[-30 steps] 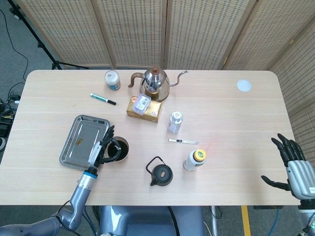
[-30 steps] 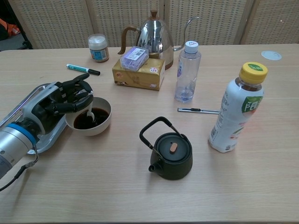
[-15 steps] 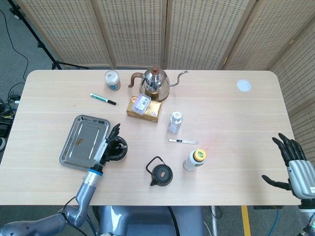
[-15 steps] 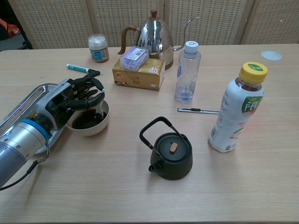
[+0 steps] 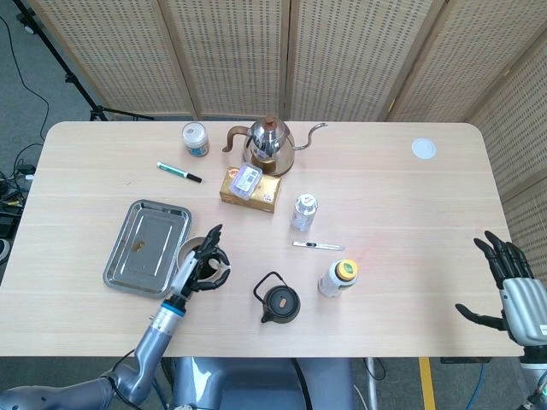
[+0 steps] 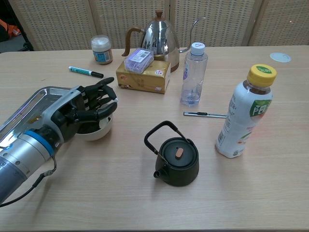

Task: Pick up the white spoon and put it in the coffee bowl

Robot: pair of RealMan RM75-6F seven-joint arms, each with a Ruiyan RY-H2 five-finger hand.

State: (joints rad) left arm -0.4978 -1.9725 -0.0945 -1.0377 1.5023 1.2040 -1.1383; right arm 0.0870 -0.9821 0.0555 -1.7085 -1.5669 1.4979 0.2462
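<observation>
Coffee bowl comes first: it sits on the table just beside the metal tray, and our left hand is right over it, hiding most of the inside. We can see only a bit of the white spoon now. It is down in the bowl under our fingers. Those fingers are spread a little and bent over the bowl, and we see a white bit of the spoon at their tips, so the hand is still holding it.

We think we are stirring the coffee with the spoon. What comes next is more stirring.

Our right hand hangs far off at the other edge, fingers wide apart, holding nothing. The black teapot stands near the bowl.
</observation>
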